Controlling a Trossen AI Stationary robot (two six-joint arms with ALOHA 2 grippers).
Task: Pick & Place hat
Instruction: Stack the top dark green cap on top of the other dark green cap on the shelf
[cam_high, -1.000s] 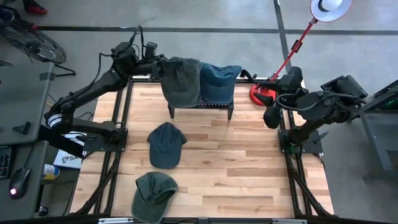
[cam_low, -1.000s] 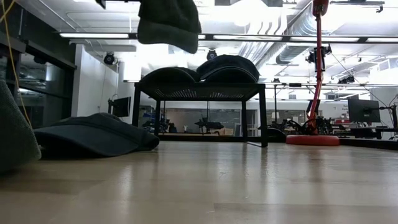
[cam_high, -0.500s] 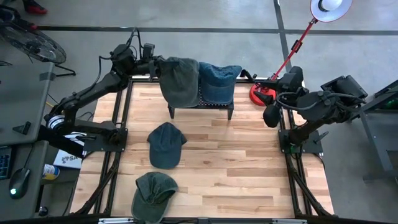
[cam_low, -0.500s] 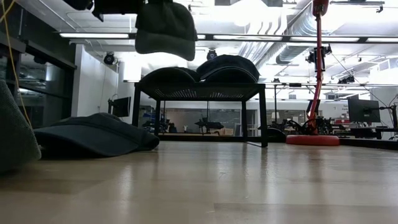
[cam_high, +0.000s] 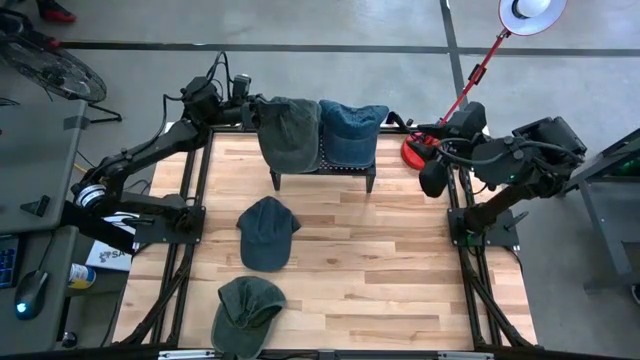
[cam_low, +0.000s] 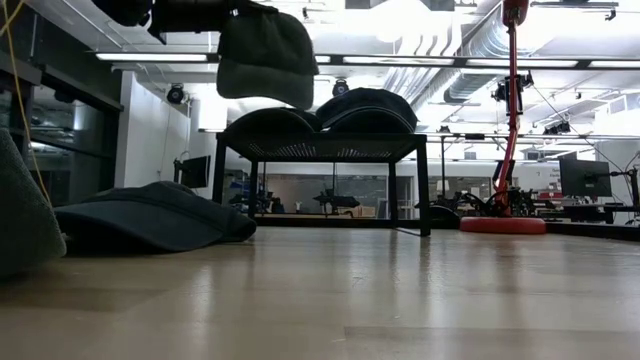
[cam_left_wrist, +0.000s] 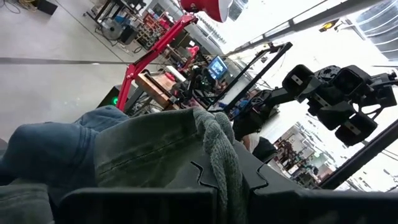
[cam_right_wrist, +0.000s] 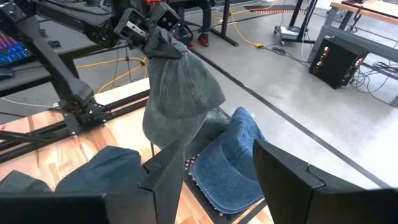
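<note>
My left gripper (cam_high: 252, 108) is shut on a grey-green hat (cam_high: 290, 135), which hangs over the left part of a black stand (cam_low: 320, 148) at the table's far edge. A dark hat (cam_low: 272, 120) and a blue hat (cam_high: 352, 135) lie on the stand's top. A dark blue hat (cam_high: 268, 232) lies crown up on the table's middle, and a green hat (cam_high: 245, 312) lies at the near edge. My right gripper (cam_high: 433, 180) hangs open and raised over the table's right edge. My left gripper pinches a bunched fold of the hat's cloth (cam_left_wrist: 217, 146) between its two fingers, at the hat's upper end. The fingers lie about level and come from the table's left. The hat hangs below them, just over the dark hat on the stand; whether the two touch I cannot tell.
A red lamp base (cam_high: 420, 150) with a slanting red pole stands just right of the stand. The wooden table top between the stand and the loose hats, and the whole right half (cam_high: 400, 260), is bare.
My left gripper has sunk toward the stand, still shut on the grey-green hat. The hat has come down with it, so its lower edge now hangs level with the tops of the hats on the stand.
</note>
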